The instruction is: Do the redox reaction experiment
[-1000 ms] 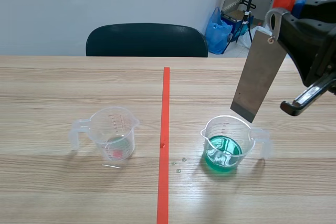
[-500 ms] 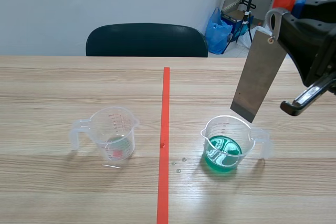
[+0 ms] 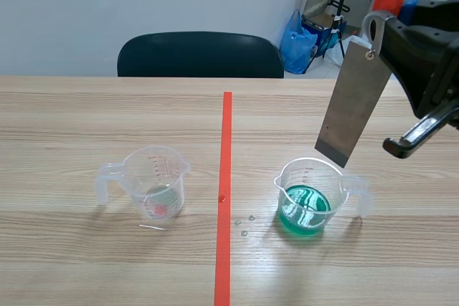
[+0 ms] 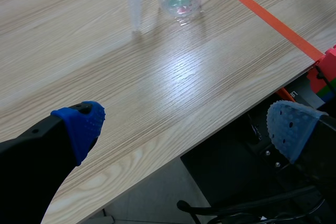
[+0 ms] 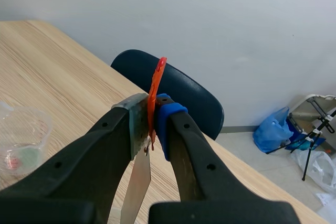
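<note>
Metal sheet point(image 3: 353, 105) hangs just above green-liquid cup point(image 3: 310, 195), far rim. Open desk point(image 3: 202, 141) between it and left cup point(image 3: 152, 180).

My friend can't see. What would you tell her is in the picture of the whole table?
The right gripper holds a grey metal plate, tilted, above a clear cup of green liquid on a wooden table. Across an orange-red tape line stands a second clear cup, nearly empty, and a dark chair sits behind the table.
</note>
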`<state>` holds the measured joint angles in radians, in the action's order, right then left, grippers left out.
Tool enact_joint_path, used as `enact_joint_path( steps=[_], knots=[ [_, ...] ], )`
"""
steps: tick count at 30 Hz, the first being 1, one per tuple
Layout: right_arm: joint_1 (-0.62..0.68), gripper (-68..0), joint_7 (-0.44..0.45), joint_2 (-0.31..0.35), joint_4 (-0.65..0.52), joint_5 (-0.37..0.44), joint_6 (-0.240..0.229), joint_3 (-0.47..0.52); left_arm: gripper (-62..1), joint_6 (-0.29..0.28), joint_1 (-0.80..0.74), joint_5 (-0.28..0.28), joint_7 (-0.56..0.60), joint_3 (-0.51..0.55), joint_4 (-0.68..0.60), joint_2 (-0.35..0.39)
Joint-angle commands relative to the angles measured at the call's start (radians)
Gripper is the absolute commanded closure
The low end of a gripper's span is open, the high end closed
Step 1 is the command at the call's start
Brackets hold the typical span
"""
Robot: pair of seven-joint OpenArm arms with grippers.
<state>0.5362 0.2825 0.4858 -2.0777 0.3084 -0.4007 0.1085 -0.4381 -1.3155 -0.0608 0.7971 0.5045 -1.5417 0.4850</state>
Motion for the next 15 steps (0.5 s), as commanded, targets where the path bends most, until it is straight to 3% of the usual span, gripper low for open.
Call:
enact_joint_path(
  steps=[1,5,11,15],
  knots=[
    [0.001,-1.3,0.015,0.010,-0.024,0.017,0.007,0.006,-62.3,-0.002,-0.001,-0.010,0.016,0.001,-0.009,-0.005],
    [0.001,-1.3,0.015,0.010,-0.024,0.017,0.007,0.006,-61.7,0.000,-0.001,-0.010,0.018,0.001,-0.009,-0.003],
    [0.001,-1.3,0.019,0.010,-0.024,0.017,0.007,0.006,-24.2,-0.002,-0.001,-0.006,0.014,0.001,-0.009,0.052],
    [0.001,-1.3,0.019,0.010,-0.024,0.017,0.007,0.006,-11.4,-0.035,0.084,-0.027,0.013,-0.007,-0.009,0.121]
  ],
)
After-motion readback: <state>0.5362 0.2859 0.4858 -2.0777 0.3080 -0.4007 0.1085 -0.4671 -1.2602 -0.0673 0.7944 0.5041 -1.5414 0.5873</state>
